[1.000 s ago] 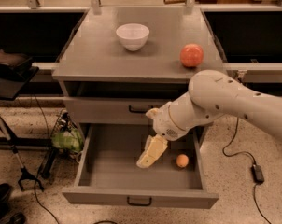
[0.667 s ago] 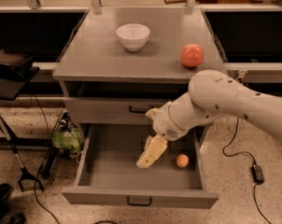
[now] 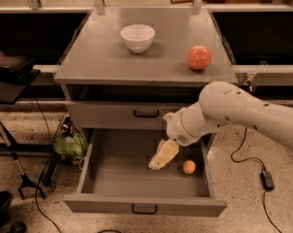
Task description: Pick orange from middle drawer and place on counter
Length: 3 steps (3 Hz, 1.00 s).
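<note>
The middle drawer point(image 3: 112, 178) is pulled open at the bottom of the grey cabinet. The small orange point(image 3: 188, 167) lies on its floor at the right. My gripper point(image 3: 161, 157) hangs inside the drawer, just left of the orange and apart from it. The counter point(image 3: 103, 57) is the cabinet's flat grey top, above the arm.
A white bowl point(image 3: 138, 37) and a larger reddish-orange fruit point(image 3: 199, 57) sit on the counter. A shut grey drawer front point(image 3: 112, 113) is above the open drawer. A green bag point(image 3: 69, 144) lies on the floor left. A black cable point(image 3: 253, 161) runs on the right.
</note>
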Each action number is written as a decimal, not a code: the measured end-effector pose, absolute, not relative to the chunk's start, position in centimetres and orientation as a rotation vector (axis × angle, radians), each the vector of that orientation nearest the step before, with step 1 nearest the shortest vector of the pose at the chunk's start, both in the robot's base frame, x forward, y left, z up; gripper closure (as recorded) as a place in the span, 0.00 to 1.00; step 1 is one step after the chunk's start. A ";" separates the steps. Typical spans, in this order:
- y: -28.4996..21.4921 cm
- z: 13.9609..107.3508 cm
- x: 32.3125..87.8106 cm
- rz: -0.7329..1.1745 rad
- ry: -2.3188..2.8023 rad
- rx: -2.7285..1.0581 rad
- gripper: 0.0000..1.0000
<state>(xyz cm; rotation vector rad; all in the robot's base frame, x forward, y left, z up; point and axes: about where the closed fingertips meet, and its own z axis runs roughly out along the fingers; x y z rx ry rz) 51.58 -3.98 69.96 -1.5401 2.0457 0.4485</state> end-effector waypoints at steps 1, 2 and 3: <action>-7.3 67.2 54.5 0.367 2.108 -1.459 0.00; -10.2 63.8 56.1 0.345 2.181 -1.427 0.00; -12.5 60.5 56.4 0.375 2.259 -1.464 0.00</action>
